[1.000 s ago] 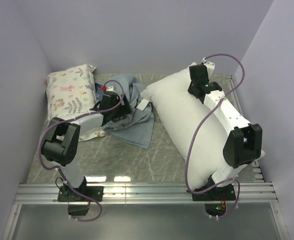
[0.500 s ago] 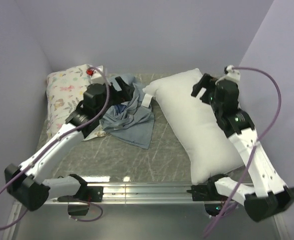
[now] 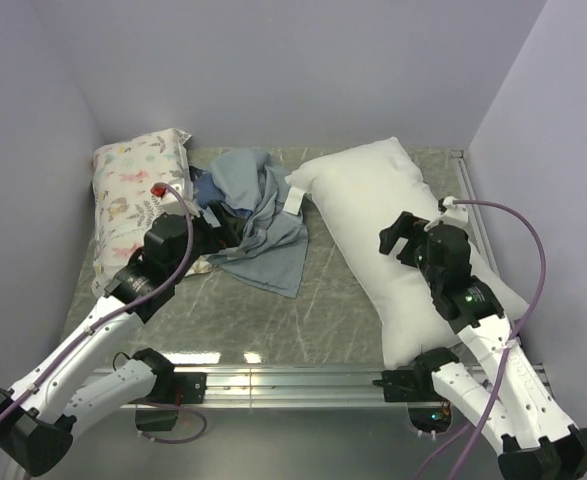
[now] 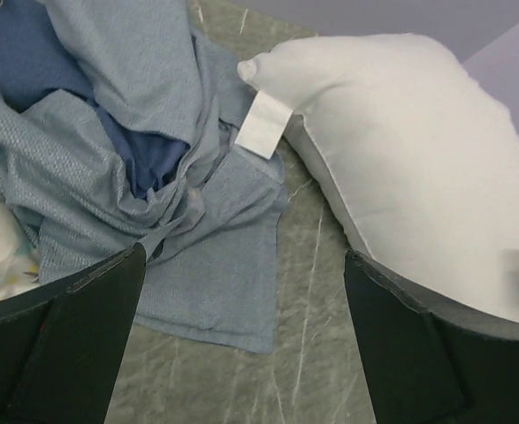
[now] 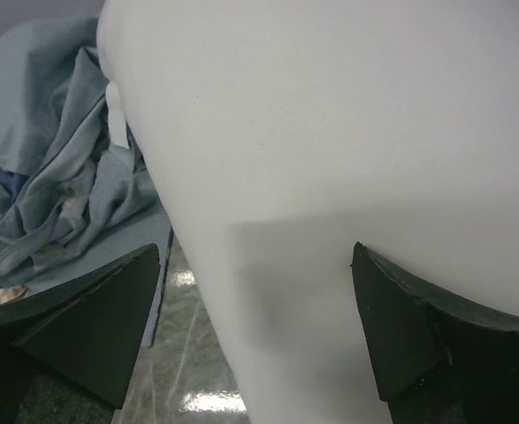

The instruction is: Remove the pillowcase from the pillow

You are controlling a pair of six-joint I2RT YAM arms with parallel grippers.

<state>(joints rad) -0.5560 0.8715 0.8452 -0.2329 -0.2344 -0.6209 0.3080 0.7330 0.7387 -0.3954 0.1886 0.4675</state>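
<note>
The blue pillowcase (image 3: 258, 215) lies crumpled on the table, off the pillow, its darker side showing in the folds (image 4: 109, 150). The plain white pillow (image 3: 373, 225) lies bare to its right, with its small white tag (image 4: 263, 124) next to the cloth. My left gripper (image 3: 223, 222) hangs open high above the left part of the pillowcase, holding nothing (image 4: 241, 353). Over the pillow's near half, my right gripper (image 3: 398, 238) is open and not gripping; the pillow (image 5: 330, 132) fills the view between its fingers (image 5: 255, 336). The pillowcase (image 5: 47, 150) shows at the left of that view.
A smaller floral-print pillow (image 3: 133, 195) lies along the left wall, touching the pillowcase. Lilac walls close in the table (image 3: 303, 320) on the left, back and right. A metal rail (image 3: 293, 380) runs along the near edge by the arm bases.
The left arm has risen, and the right has drawn back toward the near edge. The right gripper has opened and let go of the pillow's far end; the left has come off the pillowcase.
</note>
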